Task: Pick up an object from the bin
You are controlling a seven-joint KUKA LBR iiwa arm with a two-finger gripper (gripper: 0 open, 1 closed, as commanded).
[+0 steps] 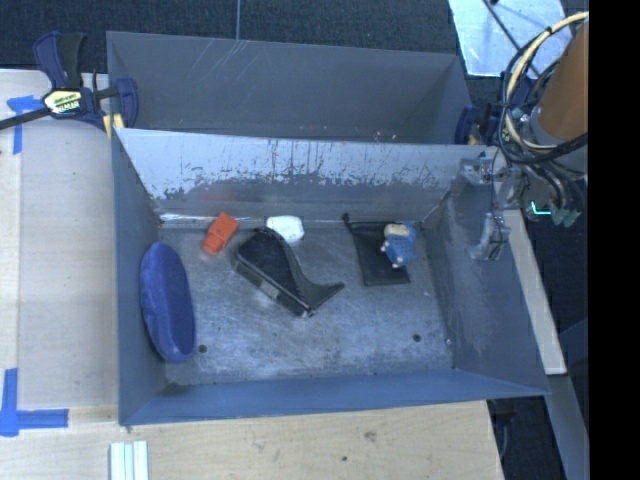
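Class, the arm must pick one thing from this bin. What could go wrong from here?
The pincer hangs by the bin's right wall, so a straight descent might strike the slope. The orange block, white piece and black angled part lie close together; reaching for one may nudge its neighbours.

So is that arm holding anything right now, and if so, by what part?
Nothing that I can see. The end effector hangs by the bin's right wall, apart from the nearest thing, a small blue and yellow toy.
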